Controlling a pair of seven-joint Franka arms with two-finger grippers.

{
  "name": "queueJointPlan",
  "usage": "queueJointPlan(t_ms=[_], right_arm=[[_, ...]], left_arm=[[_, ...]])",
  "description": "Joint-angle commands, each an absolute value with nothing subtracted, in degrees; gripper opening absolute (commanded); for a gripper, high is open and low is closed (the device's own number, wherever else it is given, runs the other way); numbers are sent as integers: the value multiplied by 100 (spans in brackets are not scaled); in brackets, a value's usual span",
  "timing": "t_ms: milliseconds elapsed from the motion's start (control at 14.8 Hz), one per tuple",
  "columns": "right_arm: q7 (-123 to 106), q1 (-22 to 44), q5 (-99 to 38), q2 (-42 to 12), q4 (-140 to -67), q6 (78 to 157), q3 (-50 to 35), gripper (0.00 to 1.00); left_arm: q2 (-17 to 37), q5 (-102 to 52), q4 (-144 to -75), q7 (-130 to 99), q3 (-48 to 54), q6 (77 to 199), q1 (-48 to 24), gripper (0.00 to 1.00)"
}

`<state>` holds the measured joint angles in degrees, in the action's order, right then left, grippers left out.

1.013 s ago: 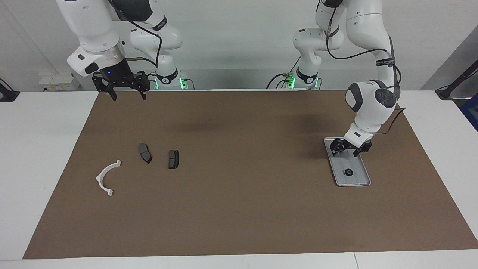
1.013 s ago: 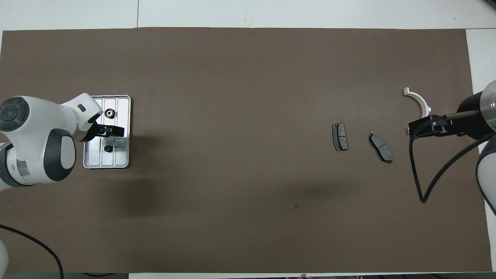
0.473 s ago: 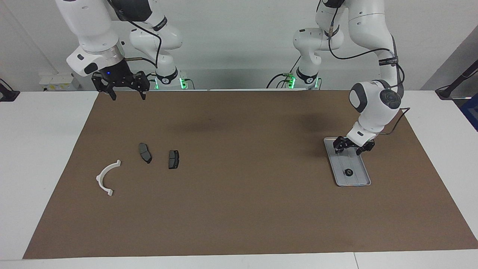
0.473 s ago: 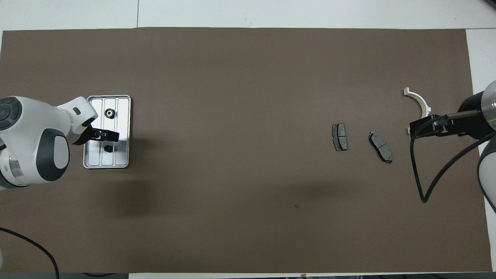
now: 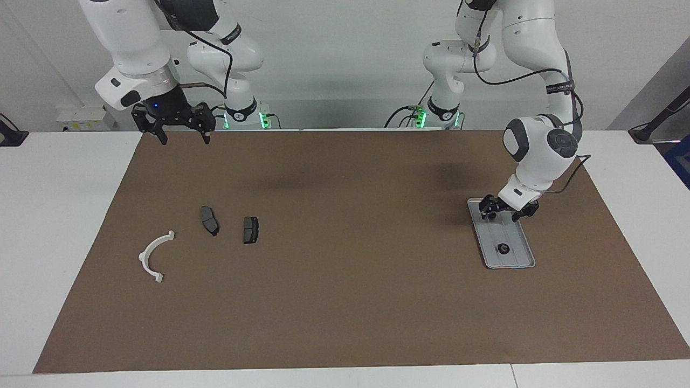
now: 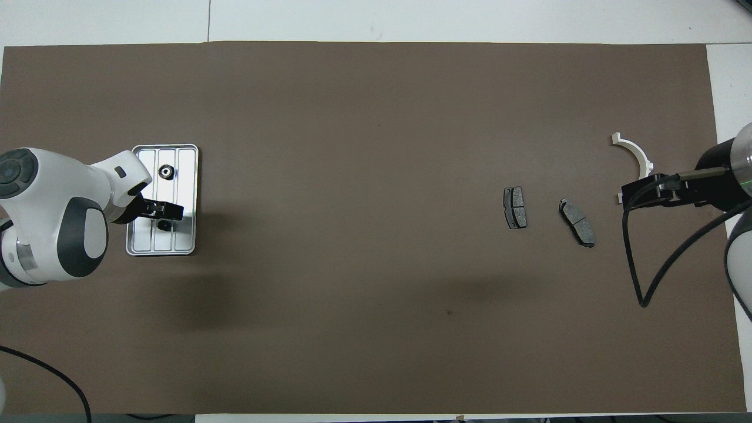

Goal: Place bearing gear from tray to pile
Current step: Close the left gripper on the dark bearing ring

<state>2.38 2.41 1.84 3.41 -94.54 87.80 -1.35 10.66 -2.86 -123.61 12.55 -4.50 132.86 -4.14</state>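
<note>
Left claw [image 6: 166,210] spread over tray [image 6: 189,194], bearing gear [image 6: 166,171] in tray, right claw [image 6: 640,192] waiting

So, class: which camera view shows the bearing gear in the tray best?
The overhead view: the bearing gear shows as a dark ring with a bright centre on the tray, clear of the left gripper. The facing view shows the gear only as a small dark blob.

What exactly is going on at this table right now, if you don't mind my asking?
The left gripper hangs open over the end of the tray nearer the robots, holding nothing. The bearing gear lies in the tray, not yet picked up. The pile waits toward the right arm's end of the table: a white bracket and two brake pads. The right gripper waits open, raised over the mat's edge.
</note>
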Motion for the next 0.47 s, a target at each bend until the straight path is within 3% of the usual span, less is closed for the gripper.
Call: queueJointPlan(t_ms=[0,405], right_arm=[[53,167,-9,378,-9519,8886,-132,100],[53,167,-9,387,-9536,8886,-132,100]], left_arm=[[835,-308,-12665,1301,-466,13306,-431,99],[747,-308,-12989,1301,-466,13666,-439,99]])
